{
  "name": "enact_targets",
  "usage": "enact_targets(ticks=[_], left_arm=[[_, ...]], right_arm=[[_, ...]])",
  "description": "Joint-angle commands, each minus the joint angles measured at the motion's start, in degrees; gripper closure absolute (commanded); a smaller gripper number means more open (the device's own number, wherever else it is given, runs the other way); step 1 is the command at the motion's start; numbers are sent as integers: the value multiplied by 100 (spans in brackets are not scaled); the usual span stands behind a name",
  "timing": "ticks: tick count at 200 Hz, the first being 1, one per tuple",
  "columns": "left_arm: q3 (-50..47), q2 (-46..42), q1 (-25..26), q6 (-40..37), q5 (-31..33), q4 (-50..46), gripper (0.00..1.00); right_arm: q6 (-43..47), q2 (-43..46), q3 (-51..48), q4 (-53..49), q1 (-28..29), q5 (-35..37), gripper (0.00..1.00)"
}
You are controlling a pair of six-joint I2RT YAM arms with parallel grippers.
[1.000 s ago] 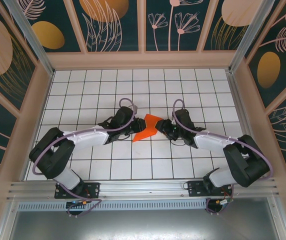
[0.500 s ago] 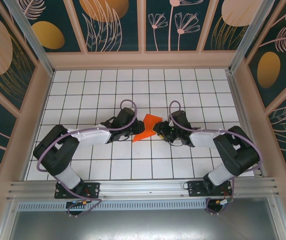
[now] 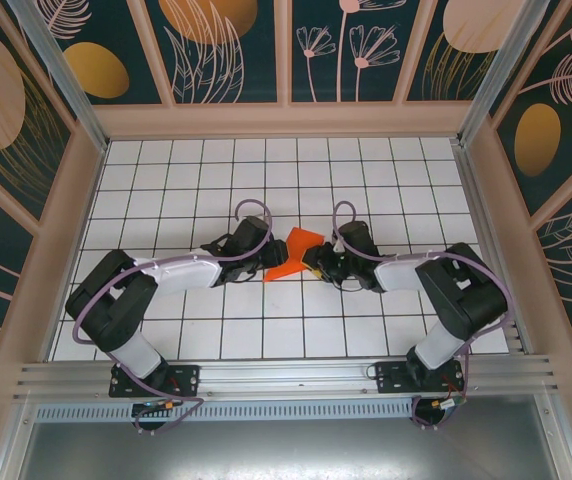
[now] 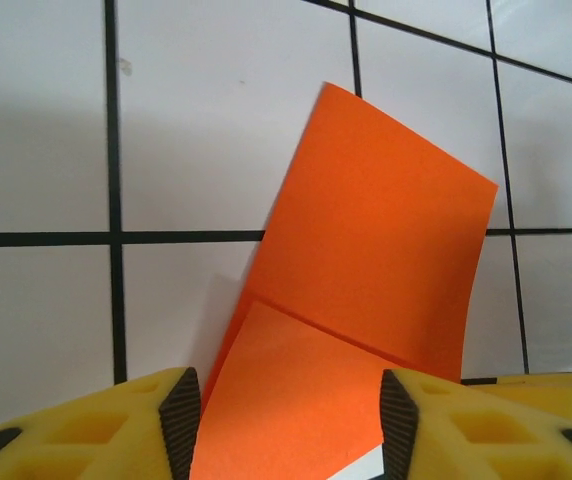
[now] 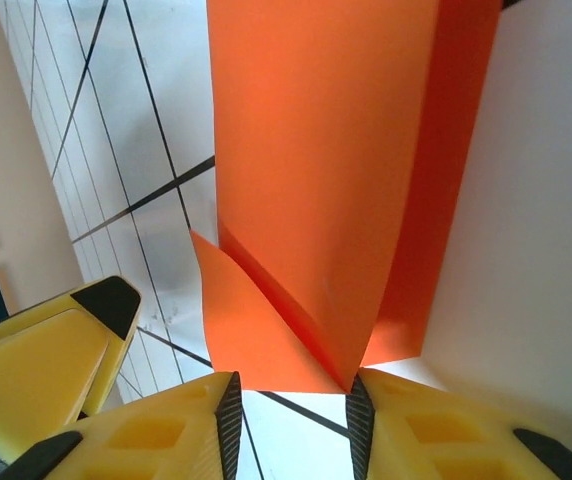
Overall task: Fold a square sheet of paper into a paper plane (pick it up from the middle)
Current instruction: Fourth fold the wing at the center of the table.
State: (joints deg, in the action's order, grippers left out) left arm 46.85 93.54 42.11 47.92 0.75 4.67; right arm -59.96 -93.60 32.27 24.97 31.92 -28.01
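The left arm (image 3: 166, 275) lay low, stretched rightward to the middle of the gridded table (image 3: 206, 170). Its left gripper (image 4: 288, 430) stood open, pads on either side of the near edge of the folded orange sheet of paper (image 4: 376, 240). The right arm (image 3: 436, 285) was doubled back leftward. The right gripper (image 5: 291, 425) had its jaws narrowly apart around the sheet's creased edge. Whether they pinched it could not be told.
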Motion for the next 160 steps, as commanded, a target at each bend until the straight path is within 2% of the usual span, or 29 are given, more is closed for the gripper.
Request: enact_targets(ticks=[1,48,72,112,160], left_arm=[[12,-288,-99,38,268,-213,37],[-199,-527,-282,-2,264,-264,20],[-320,-669,-320,-5,438,-260,13],[-413,-757,-327,-110,584,-264,8],[-422,-817,-326,-230,661,-322,3]], right_arm=[[-116,-152,91,580,-19,-244,67],[-371,-353,-95,1553,-19,-338,69],[-629,-456,-142,1676,-20,-229,69],[-1155,-458,-258,1605,-10,282,68],[-1357,-850,-14,1938,23,72,68]])
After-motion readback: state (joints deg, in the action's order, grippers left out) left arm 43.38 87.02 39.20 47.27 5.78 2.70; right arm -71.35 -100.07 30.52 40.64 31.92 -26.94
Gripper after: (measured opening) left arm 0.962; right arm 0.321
